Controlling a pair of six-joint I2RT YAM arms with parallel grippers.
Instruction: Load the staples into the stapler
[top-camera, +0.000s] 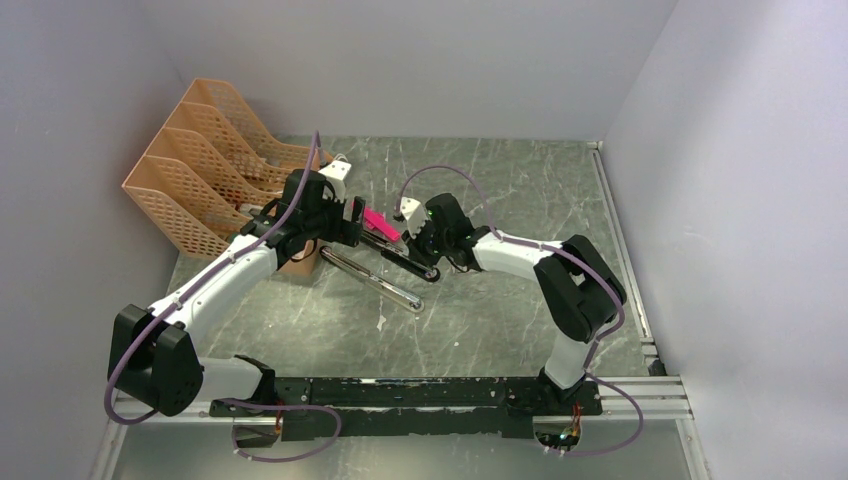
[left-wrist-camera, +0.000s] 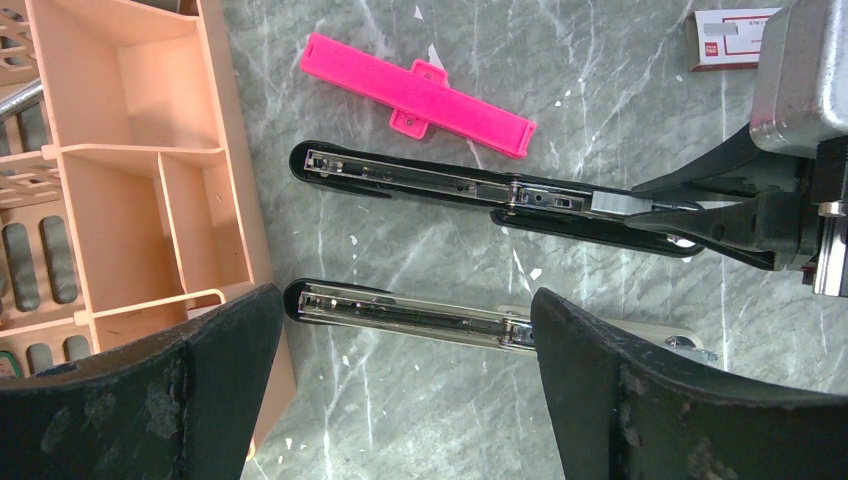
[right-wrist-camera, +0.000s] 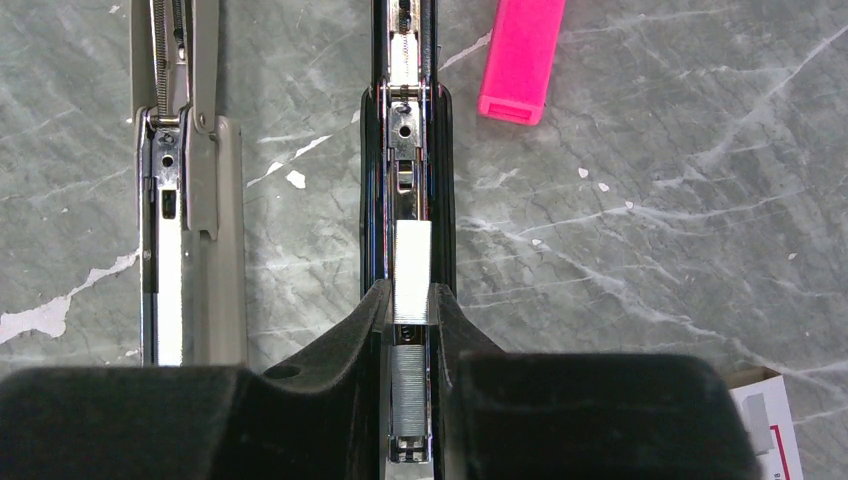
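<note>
Two white-and-black robot arms reached forward and inward, their grippers close together. The left gripper (left-wrist-camera: 405, 305) pointed downward, its two black fingers (left-wrist-camera: 230, 380) spread wide apart. The right gripper (right-wrist-camera: 410, 300) also pointed downward, its jaws almost closed, pinching a short silvery-white metal strip of staples (right-wrist-camera: 412, 265) between the fingertips.

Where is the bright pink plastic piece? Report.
Left wrist view, upper middle: the bright pink plastic piece lies beside the open black stapler, left of the white box.
</note>
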